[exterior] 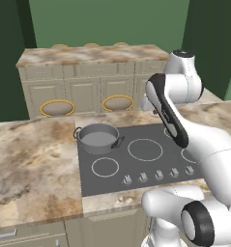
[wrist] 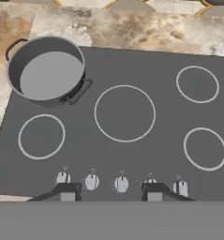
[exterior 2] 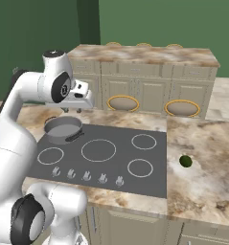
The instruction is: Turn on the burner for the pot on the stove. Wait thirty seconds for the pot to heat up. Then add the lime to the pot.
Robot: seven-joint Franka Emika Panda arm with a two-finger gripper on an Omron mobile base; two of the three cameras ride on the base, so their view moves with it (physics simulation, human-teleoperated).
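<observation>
Your stove (exterior: 151, 164) takes up the middle of the marble counter (exterior: 35, 164), its knob row (wrist: 120, 182) running along the front edge so it can be reached from where the base is parked. The pot (wrist: 45, 70) sits on the rear left ring, near the stove's back left corner, and looks empty; that placement decides which knob you want, though from here I can't tell which of the five serves that ring. The gripper (wrist: 111, 192) hangs high over the stove's front edge, looking straight down on the knobs, jaws a modest way apart and holding nothing, which reads as lining up for a knob. The lime (exterior 2: 186, 161) lies on the counter just past the stove's right edge, well apart from the pot, waiting for the last step.
</observation>
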